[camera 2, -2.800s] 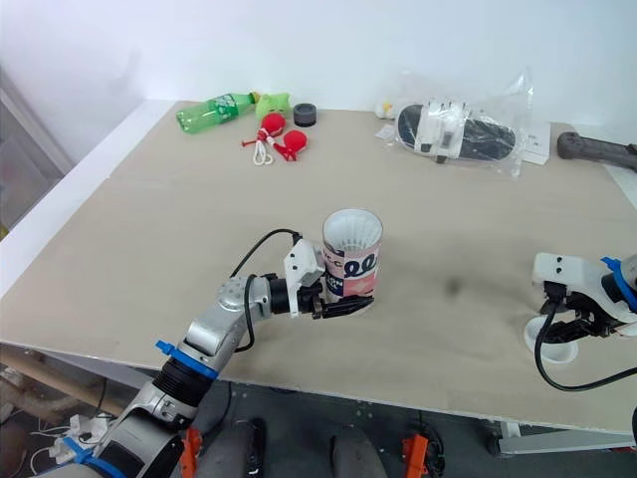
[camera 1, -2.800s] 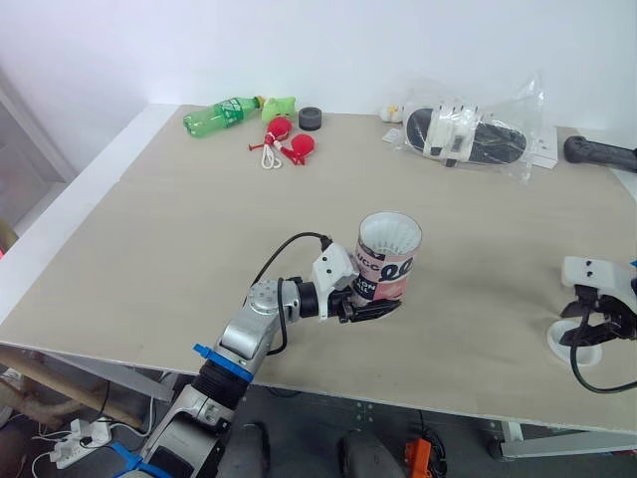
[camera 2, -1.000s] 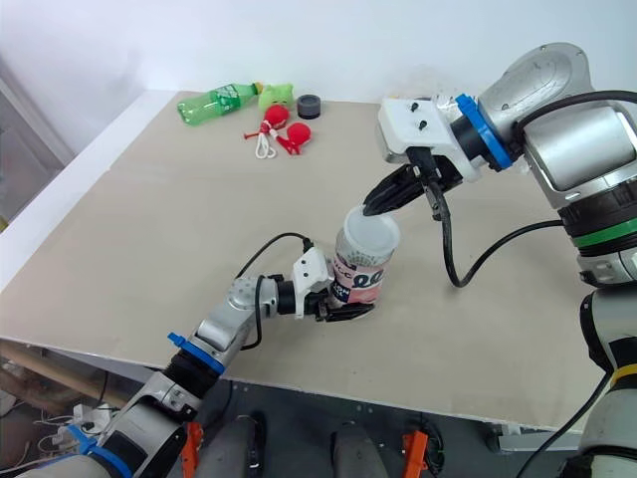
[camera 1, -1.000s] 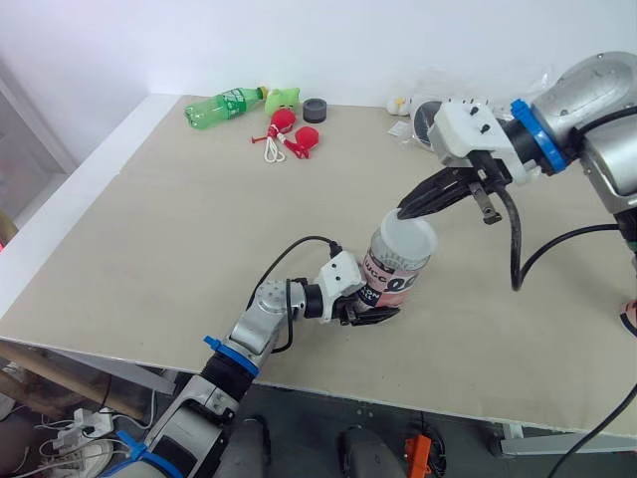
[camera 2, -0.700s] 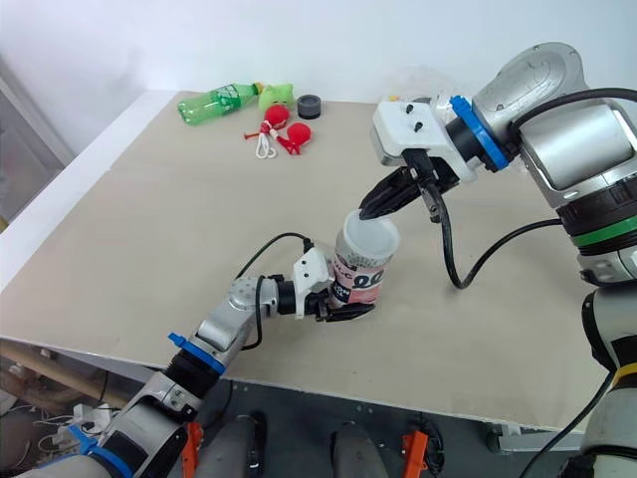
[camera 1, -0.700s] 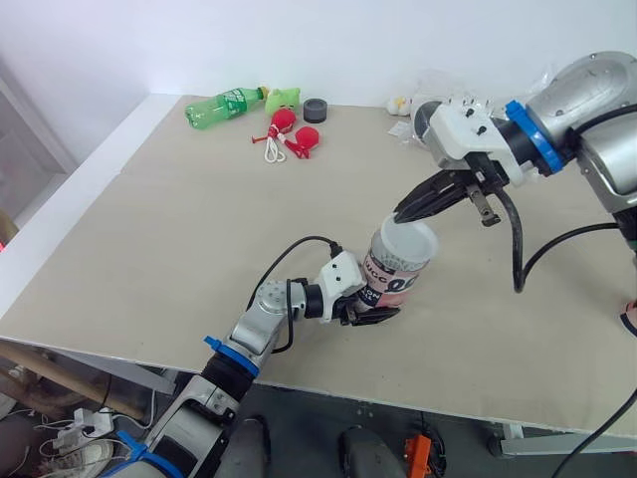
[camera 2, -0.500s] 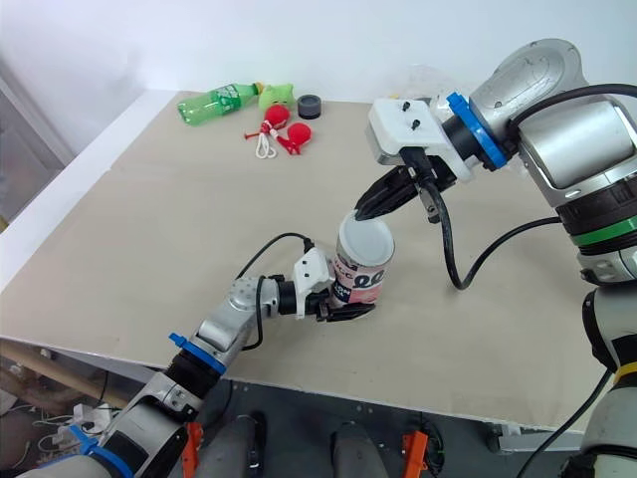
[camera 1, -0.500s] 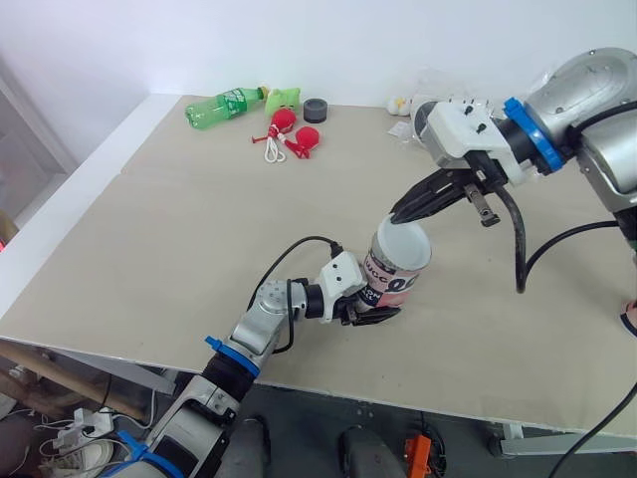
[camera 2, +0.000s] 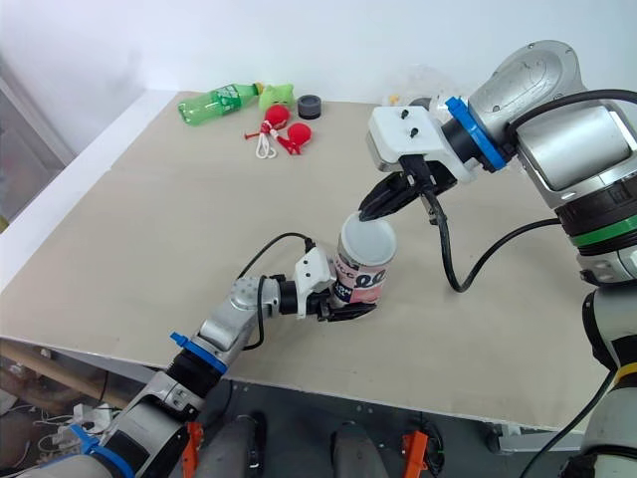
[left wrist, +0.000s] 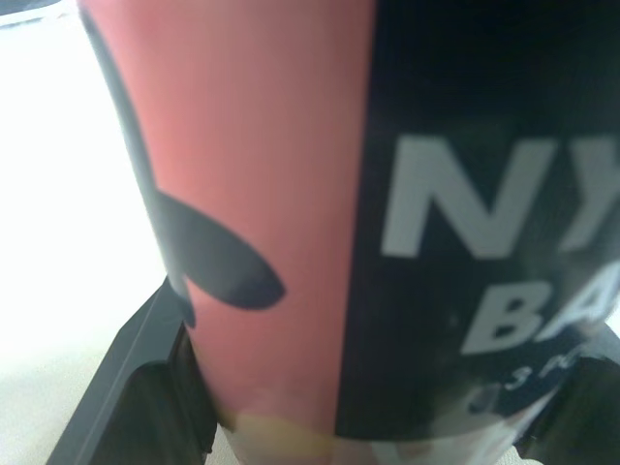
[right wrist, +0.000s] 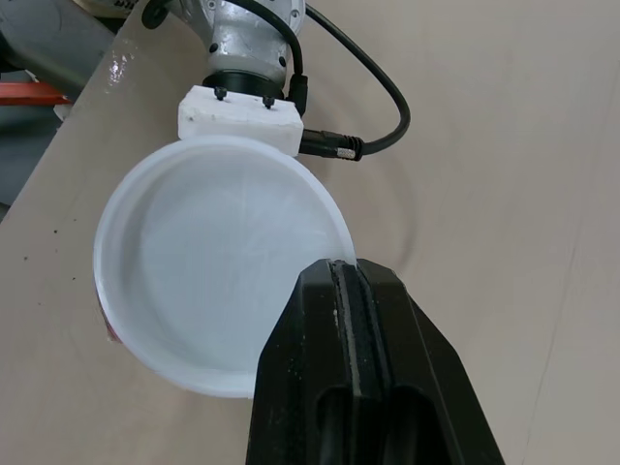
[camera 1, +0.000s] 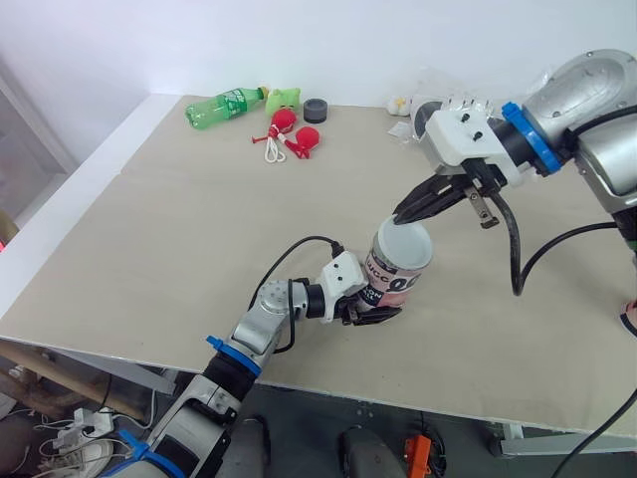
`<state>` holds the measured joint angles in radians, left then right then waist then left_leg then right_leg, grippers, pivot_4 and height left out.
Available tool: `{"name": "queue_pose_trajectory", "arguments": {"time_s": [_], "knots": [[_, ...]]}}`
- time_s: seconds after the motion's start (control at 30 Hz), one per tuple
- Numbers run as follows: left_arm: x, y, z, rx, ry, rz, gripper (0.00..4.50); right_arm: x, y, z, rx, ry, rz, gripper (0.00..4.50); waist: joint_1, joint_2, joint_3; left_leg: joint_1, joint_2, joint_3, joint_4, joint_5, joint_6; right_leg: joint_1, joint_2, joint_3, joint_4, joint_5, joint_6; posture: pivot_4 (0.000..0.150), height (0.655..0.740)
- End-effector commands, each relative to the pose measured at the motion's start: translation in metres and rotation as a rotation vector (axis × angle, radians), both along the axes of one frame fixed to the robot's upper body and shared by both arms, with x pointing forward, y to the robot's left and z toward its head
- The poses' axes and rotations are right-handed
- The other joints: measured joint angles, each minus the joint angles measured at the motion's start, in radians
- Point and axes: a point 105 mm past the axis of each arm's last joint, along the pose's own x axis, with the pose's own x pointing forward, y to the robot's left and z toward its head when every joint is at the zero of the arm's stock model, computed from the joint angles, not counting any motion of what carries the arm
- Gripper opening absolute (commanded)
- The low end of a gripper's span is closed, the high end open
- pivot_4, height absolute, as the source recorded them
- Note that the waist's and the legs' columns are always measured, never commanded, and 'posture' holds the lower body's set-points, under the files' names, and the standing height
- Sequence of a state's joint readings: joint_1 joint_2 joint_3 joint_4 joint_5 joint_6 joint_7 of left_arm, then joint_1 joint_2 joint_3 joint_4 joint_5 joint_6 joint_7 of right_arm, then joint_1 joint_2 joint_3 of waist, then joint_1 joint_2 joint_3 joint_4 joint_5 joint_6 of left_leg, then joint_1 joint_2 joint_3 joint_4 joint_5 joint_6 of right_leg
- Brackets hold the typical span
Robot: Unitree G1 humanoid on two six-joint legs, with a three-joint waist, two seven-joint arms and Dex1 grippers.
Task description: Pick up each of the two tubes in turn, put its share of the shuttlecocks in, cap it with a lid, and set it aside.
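Note:
A pink and black shuttlecock tube (camera 1: pixel 395 278) stands upright near the table's front edge. My left gripper (camera 1: pixel 370 312) is shut on its lower part, and in the left wrist view the tube (left wrist: pixel 291 213) sits between the two fingers (left wrist: pixel 136 387). A white translucent lid (camera 1: pixel 405 241) lies over the tube's mouth, slightly tilted. My right gripper (camera 1: pixel 401 214) reaches down from the right and is shut on the lid's far rim. In the right wrist view the lid (right wrist: pixel 213 262) is seen from above with the fingertips (right wrist: pixel 349 291) pinching its edge. The lid hides the tube's inside.
At the table's far side lie a green bottle (camera 1: pixel 221 109), red toys with a white cord (camera 1: pixel 287 137) and a black roll (camera 1: pixel 316 110). A clear plastic bag (camera 2: pixel 423 78) lies behind my right arm. The table's front edge (camera 1: pixel 299 383) runs just below the tube.
My right arm came from the front right edge with the lid and brought it over the tube's mouth. In the last second the lid settled slightly lower. The left gripper held still.

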<state>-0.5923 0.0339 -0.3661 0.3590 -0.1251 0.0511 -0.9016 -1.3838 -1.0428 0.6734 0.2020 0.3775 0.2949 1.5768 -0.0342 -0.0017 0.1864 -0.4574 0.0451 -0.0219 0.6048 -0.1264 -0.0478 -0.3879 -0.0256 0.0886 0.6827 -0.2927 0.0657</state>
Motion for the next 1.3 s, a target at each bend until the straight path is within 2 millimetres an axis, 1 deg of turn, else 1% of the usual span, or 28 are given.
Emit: {"name": "queue_pose_trajectory", "arguments": {"time_s": [0.03,0.37,0.53,0.6,0.63,0.67,0.7,0.8,0.9,1.0,1.03,1.13,1.17,1.2,1.23,1.27,1.3], "knots": [[-0.001,-0.002,-0.002,0.014,0.002,-0.009,2.96,-0.004,-0.008,0.003,-0.035,-0.008,0.006,0.05,0.0,0.0,0.0,0.0,0.0,0.0,0.0,0.0,0.0,0.0,0.0,0.0,0.0,0.0,0.0,0.15,0.74],[-0.002,-0.003,-0.002,0.015,0.0,-0.015,2.96,-0.006,-0.012,-0.009,-0.076,-0.002,0.026,0.05,0.0,0.0,0.0,0.0,0.0,-0.001,0.0,0.0,0.0,0.001,0.0,-0.001,0.0,0.0,0.0,0.15,0.74],[-0.002,-0.003,-0.001,0.015,-0.001,-0.016,2.96,-0.005,-0.012,-0.012,-0.088,-0.008,0.029,0.05,0.0,0.0,0.0,0.0,0.0,-0.001,0.0,0.0,0.0,0.001,0.0,-0.001,0.0,0.0,0.0,0.15,0.74],[-0.002,-0.003,-0.001,0.015,-0.002,-0.016,2.96,-0.003,-0.011,-0.011,-0.083,-0.012,0.029,0.72,0.0,0.0,0.0,0.0,0.0,-0.001,0.0,0.0,0.0,0.001,0.0,-0.001,0.0,0.0,0.0,0.15,0.74],[-0.002,-0.003,-0.001,0.015,-0.002,-0.016,2.96,-0.003,-0.01,-0.01,-0.082,-0.013,0.03,0.89,0.0,0.0,0.0,0.0,0.0,-0.001,0.0,0.0,0.0,0.001,0.0,-0.001,0.0,0.0,0.0,0.15,0.74],[-0.002,-0.004,-0.001,0.015,-0.002,-0.016,2.96,-0.003,-0.01,-0.01,-0.081,-0.014,0.03,1.49,0.0,0.001,0.0,0.0,0.0,-0.001,0.0,0.0,0.0,0.001,0.0,-0.001,0.0,0.0,0.0,0.15,0.74],[-0.002,-0.004,-0.001,0.015,-0.002,-0.016,2.96,-0.003,-0.01,-0.009,-0.08,-0.016,0.03,1.86,0.0,0.001,0.0,0.0,0.0,-0.001,0.0,0.0,0.0,0.001,0.0,-0.001,0.0,0.0,0.0,0.15,0.74],[-0.002,-0.004,-0.001,0.015,-0.003,-0.016,2.96,-0.002,-0.008,-0.005,-0.071,-0.027,0.028,3.21,0.0,0.001,0.0,0.0,0.0,-0.002,0.0,0.0,0.0,0.001,0.0,-0.002,0.0,0.0,0.0,0.15,0.74],[-0.002,-0.004,-0.001,0.014,-0.003,-0.016,2.96,-0.002,-0.005,0.003,-0.041,-0.042,0.031,4.42,0.0,0.001,0.0,0.001,0.0,-0.002,0.0,0.0,0.0,0.001,0.0,-0.002,0.0,0.0,0.0,0.15,0.74],[-0.002,-0.004,-0.001,0.013,-0.003,-0.015,2.96,-0.002,-0.001,0.011,-0.006,-0.051,0.038,4.42,0.0,0.001,0.0,0.001,0.0,-0.002,0.0,0.0,0.0,0.001,0.0,-0.002,0.0,0.0,0.0,0.15,0.74],[-0.002,-0.004,-0.001,0.013,-0.003,-0.015,2.96,-0.005,0.003,0.017,0.027,-0.041,0.046,4.42,0.0,0.001,0.0,0.001,0.0,-0.002,0.0,0.0,0.0,0.001,0.0,-0.002,0.0,0.0,0.0,0.15,0.74],[-0.002,-0.004,-0.001,0.013,-0.004,-0.013,2.96,-0.015,0.009,0.028,0.098,-0.001,0.073,3.6,0.0,0.001,0.0,0.0,0.0,-0.002,0.0,0.0,0.0,0.001,0.0,-0.002,0.0,0.0,0.0,0.15,0.74],[-0.002,-0.003,-0.001,0.013,-0.004,-0.012,2.96,-0.017,0.01,0.029,0.103,0.007,0.076,3.12,0.0,0.001,0.0,0.0,0.0,-0.002,0.0,0.0,0.0,0.001,0.0,-0.002,0.0,0.0,0.0,0.15,0.74],[-0.002,-0.003,-0.001,0.013,-0.003,-0.012,2.96,-0.019,0.01,0.028,0.105,0.019,0.079,2.77,0.0,0.001,0.0,0.0,0.0,-0.002,0.0,0.0,0.0,0.001,0.0,-0.002,0.0,0.0,0.0,0.15,0.74],[-0.002,-0.003,-0.001,0.013,-0.003,-0.012,2.96,-0.02,0.01,0.027,0.106,0.026,0.08,2.22,0.0,0.001,0.0,0.0,0.0,-0.002,0.0,0.0,0.0,0.001,0.0,-0.002,0.0,0.0,0.0,0.15,0.74],[-0.002,-0.003,-0.001,0.012,-0.003,-0.012,2.96,-0.023,0.009,0.026,0.109,0.042,0.084,1.8,0.0,0.001,0.0,0.0,0.0,-0.003,0.0,0.0,0.0,0.002,0.0,-0.002,0.0,0.0,0.0,0.15,0.74],[-0.002,-0.003,-0.001,0.012,-0.003,-0.011,2.96,-0.025,0.009,0.023,0.109,0.06,0.086,1.21,0.0,0.001,0.0,0.0,0.0,-0.003,0.0,0.0,0.0,0.002,0.0,-0.002,0.0,0.0,0.0,0.15,0.74]]}}
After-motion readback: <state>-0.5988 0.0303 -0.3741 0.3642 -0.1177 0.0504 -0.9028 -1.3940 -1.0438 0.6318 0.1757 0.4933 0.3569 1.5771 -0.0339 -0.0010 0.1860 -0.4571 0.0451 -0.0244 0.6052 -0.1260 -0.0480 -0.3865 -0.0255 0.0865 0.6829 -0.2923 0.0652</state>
